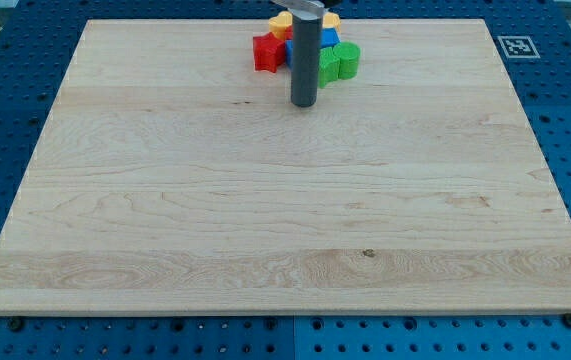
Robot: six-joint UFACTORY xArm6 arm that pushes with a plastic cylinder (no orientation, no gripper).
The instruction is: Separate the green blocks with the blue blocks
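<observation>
A tight cluster of blocks sits at the top middle of the wooden board (265,200). It holds two green blocks on the right, a blue block (329,38) behind them, partly hidden, a red block (266,52) on the left, and an orange-yellow block (281,21) at the back. The dark rod stands upright in front of the cluster and covers its middle. My tip (304,104) rests on the board just below the cluster, below and left of the green blocks, apart from them.
The board lies on a blue perforated table (5,120). A black-and-white marker tag (517,46) sits past the board's top right corner. The cluster lies close to the board's top edge.
</observation>
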